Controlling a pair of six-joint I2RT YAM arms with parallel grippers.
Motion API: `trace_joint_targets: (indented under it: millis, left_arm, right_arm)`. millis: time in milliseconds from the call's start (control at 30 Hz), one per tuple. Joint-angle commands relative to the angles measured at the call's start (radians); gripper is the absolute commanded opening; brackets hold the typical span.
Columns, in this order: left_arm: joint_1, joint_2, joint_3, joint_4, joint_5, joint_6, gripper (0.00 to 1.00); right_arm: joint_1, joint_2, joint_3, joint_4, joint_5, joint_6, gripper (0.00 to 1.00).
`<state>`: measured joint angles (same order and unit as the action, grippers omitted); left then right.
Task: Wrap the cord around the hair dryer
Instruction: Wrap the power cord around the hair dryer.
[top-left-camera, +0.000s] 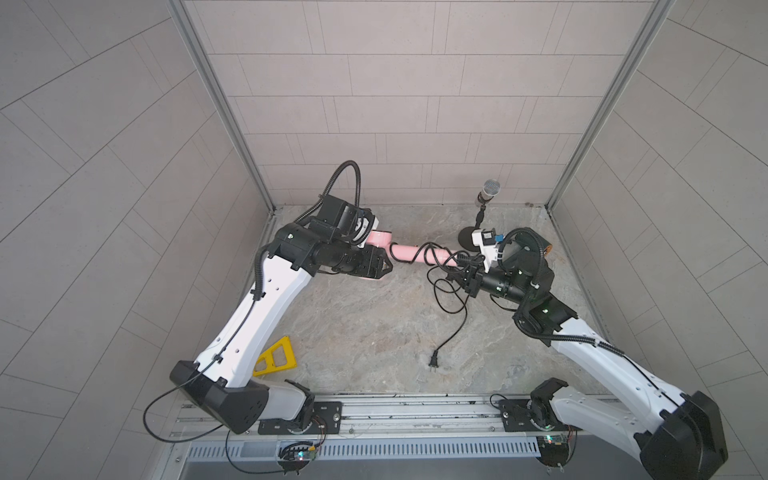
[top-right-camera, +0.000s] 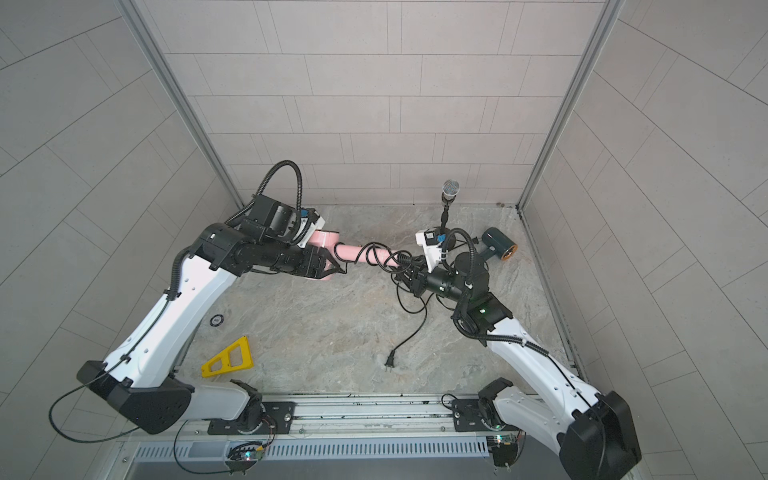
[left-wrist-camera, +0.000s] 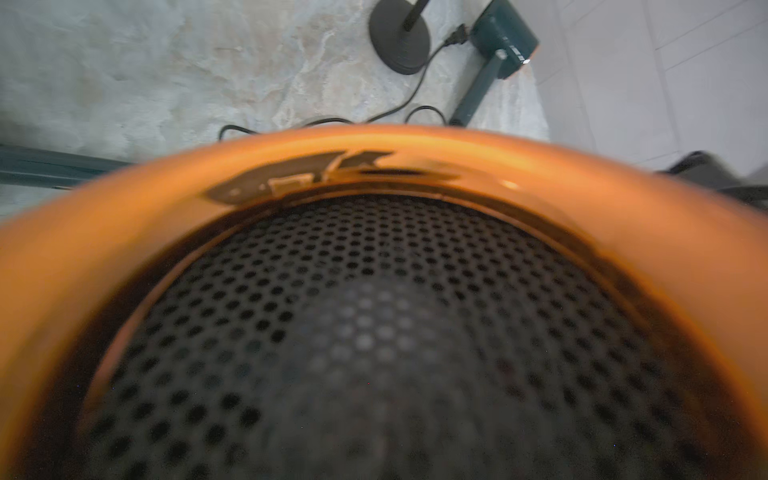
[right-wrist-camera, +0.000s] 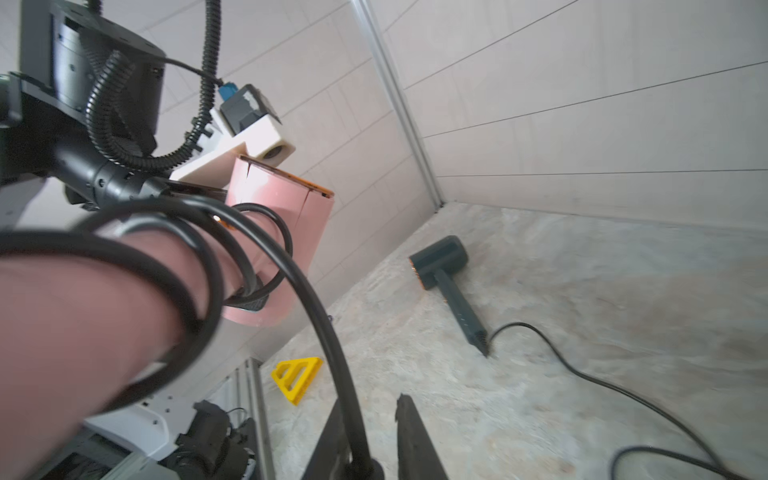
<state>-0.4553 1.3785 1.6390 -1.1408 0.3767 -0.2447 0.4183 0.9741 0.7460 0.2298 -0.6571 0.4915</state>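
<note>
The hair dryer (top-left-camera: 406, 251) points its handle toward the right edge of the surface (top-left-camera: 365, 332). Its head sits clenched in the left jaws; the right jaws straddle the cord (right-wrist-camera: 319, 324), unclosed.

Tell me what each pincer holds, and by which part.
Left pincer: pink hair dryer, by its head. Right pincer: cord lies between open jaws, not yet clamped.
</note>
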Motion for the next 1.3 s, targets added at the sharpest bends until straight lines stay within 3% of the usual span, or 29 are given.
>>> trace_joint_targets:
  millis: [0, 200, 367, 533, 700, 1000, 1267]
  left_arm:
    - [0.01, -0.047, -0.062, 0.054, -0.217, 0.076, 0.0]
    - [0.021, -0.049, -0.172, 0.097, -0.478, 0.074, 0.0]
    - [0.03, -0.038, -0.221, 0.145, -0.577, 0.063, 0.0]
    - [0.029, -0.012, -0.246, 0.165, -0.642, 0.082, 0.0]
    - [0.03, 0.012, -0.258, 0.172, -0.607, 0.09, 0.0]
    - [0.017, 0.027, -0.303, 0.173, -0.62, 0.157, 0.0]
    - [-0.018, -0.03, -0.36, 0.172, -0.518, 0.293, 0.0]
  right_arm:
    - [-0.012, -0.072, 0.083, -0.276, 0.116, -0.163, 0.0]
    - [0.017, -0.149, 0.177, -0.519, 0.148, -0.292, 0.0]
    - [0.032, -0.23, 0.179, -0.679, 0.294, -0.359, 0.0]
    - [0.034, -0.23, 0.219, -0.73, 0.263, -0.35, 0.0]
    - [0.066, -0.177, 0.283, -0.74, 0.219, -0.361, 0.0]
    - [0.234, 0.083, 0.55, -0.702, 0.205, -0.408, 0.0]
    - [0.226, 0.3, 0.745, -0.715, 0.266, -0.5, 0.0]
